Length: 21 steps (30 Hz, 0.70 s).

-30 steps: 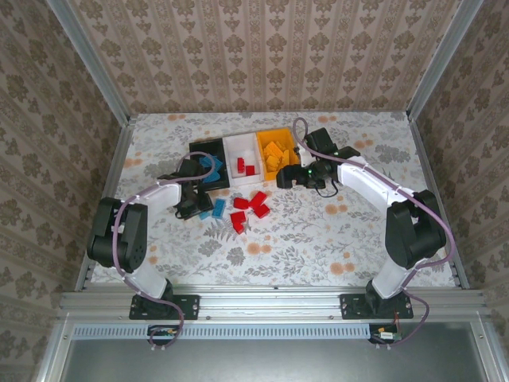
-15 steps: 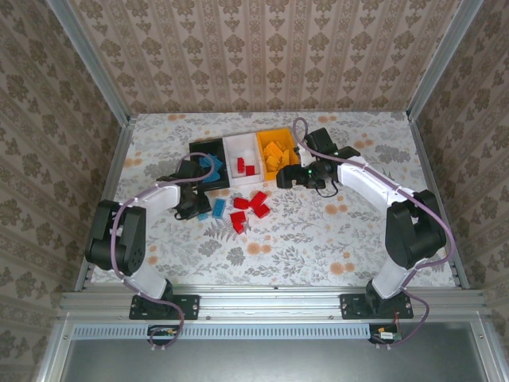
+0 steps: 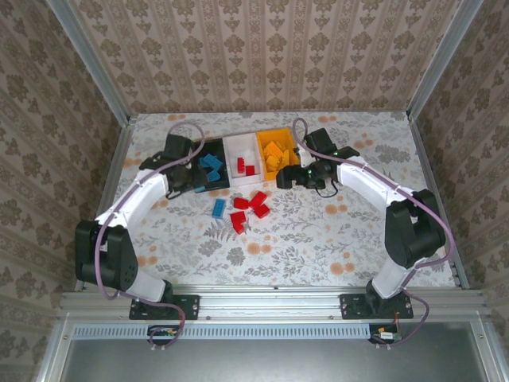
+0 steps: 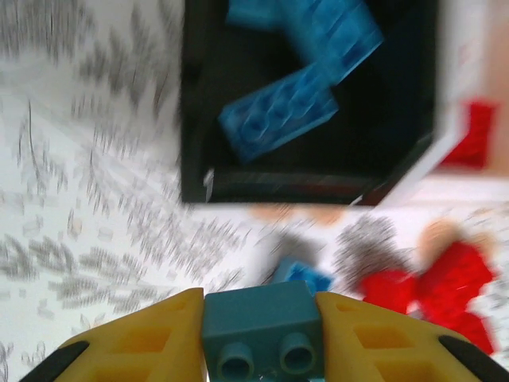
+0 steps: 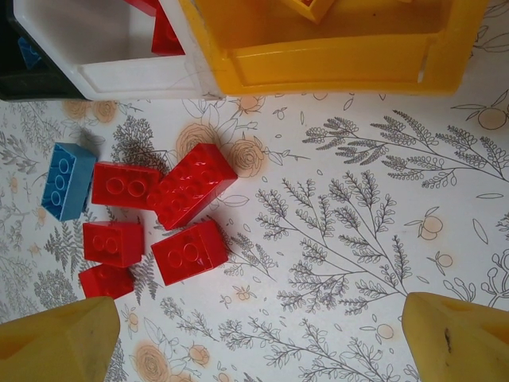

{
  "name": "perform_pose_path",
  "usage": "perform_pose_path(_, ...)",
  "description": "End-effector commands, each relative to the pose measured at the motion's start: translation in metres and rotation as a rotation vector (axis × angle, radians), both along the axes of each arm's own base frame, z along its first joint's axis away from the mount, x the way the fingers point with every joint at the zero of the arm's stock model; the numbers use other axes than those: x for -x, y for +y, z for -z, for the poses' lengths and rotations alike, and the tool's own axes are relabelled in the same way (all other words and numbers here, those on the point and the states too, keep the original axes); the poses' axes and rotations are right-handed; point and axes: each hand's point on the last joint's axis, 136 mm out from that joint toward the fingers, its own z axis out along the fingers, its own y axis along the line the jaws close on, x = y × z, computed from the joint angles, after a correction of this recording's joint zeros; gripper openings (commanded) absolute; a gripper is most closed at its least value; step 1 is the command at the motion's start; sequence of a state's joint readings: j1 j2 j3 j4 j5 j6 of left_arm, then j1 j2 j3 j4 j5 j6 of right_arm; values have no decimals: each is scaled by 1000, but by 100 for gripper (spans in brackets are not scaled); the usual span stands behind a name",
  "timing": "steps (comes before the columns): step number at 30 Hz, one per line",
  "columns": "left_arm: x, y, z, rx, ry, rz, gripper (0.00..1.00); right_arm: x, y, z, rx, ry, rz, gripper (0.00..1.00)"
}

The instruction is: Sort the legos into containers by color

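Clamping a studded teal-blue lego (image 4: 261, 314), left hand (image 4: 261, 341).

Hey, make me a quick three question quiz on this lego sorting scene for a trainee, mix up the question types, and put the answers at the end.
1. Multiple choice: what colour is the brick pinched in the left tool? A red, B blue, C orange.
2. True or false: the right tool is shut.
3. Count: how many red bricks lie loose on the table?

Key: 1 B. 2 False, its fingers stand wide apart over the table. 3 Five.
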State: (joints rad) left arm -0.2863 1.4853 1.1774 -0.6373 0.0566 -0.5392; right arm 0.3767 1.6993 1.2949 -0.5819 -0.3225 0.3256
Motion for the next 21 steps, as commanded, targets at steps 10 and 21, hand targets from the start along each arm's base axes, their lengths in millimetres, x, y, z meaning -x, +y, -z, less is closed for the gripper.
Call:
perform_pose_path(10,-109,-5,-17,-65,-37,90,37,-2,-4,12,28,43,10,93)
perform_pose_path(21,-128,-8,45,-83,88,109,46,-4,-7,21,46,60,16,94)
